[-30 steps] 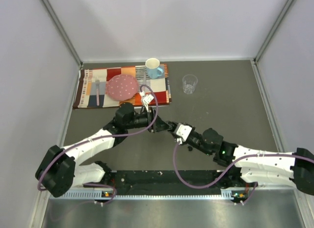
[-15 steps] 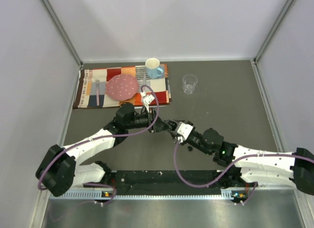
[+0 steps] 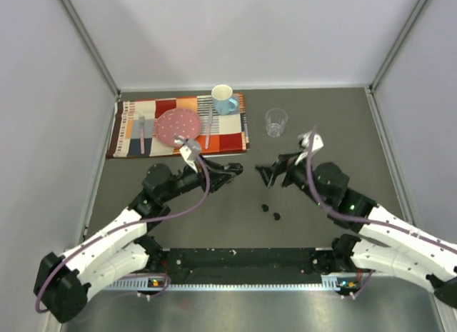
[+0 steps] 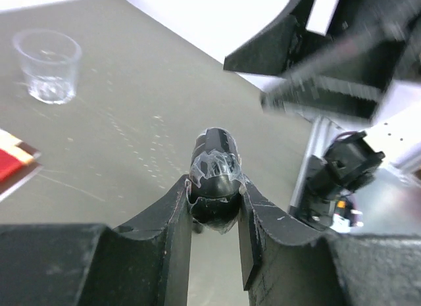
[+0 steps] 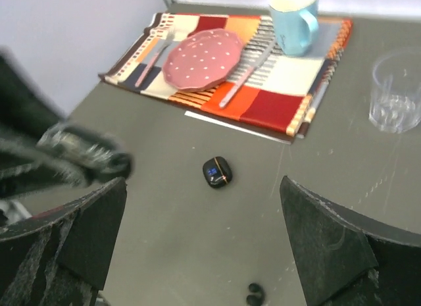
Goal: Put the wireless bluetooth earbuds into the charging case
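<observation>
Lab test booth: white panel walls, aluminium frame, grey tabletop.

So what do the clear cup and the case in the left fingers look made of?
The clear cup: transparent glass or plastic, cannot tell which; the table shows through. The charging case: likely glossy black plastic, by its sheen, with crinkled clear tape or film over it.

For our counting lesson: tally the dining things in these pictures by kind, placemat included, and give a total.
Placemat: 1
Plate: 1
Mug: 1
Glass: 1
Fork: 1
Knife: 1
Total: 6
</observation>
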Action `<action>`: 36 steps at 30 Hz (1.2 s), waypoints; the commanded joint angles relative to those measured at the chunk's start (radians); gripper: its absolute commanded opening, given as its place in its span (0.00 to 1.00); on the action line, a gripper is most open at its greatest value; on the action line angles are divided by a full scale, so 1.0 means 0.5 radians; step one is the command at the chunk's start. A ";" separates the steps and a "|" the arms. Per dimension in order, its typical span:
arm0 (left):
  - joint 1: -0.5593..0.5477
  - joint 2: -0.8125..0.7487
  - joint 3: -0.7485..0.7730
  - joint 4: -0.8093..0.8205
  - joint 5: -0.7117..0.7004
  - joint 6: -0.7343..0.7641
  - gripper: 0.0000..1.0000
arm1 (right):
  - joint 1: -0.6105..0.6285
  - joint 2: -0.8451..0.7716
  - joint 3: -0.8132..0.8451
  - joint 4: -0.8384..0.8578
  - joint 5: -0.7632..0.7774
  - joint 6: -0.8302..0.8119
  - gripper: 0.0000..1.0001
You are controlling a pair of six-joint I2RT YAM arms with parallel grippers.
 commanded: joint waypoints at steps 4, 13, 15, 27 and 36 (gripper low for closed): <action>-0.007 -0.348 -0.329 0.457 -0.246 0.511 0.00 | -0.578 0.052 0.250 -0.419 -1.128 1.281 0.98; -0.010 -0.376 -0.467 0.823 -0.175 0.564 0.00 | -0.578 0.337 0.159 0.345 -1.668 2.076 0.98; -0.010 -0.355 -0.464 0.866 -0.151 0.552 0.00 | -0.578 0.399 0.109 0.535 -1.681 2.180 0.98; -0.056 -0.226 -0.443 1.004 -0.041 0.509 0.00 | -0.572 0.574 0.140 0.594 -1.620 2.300 0.95; -0.078 -0.131 -0.421 1.087 -0.034 0.487 0.00 | -0.532 0.785 0.152 0.855 -1.684 2.453 0.69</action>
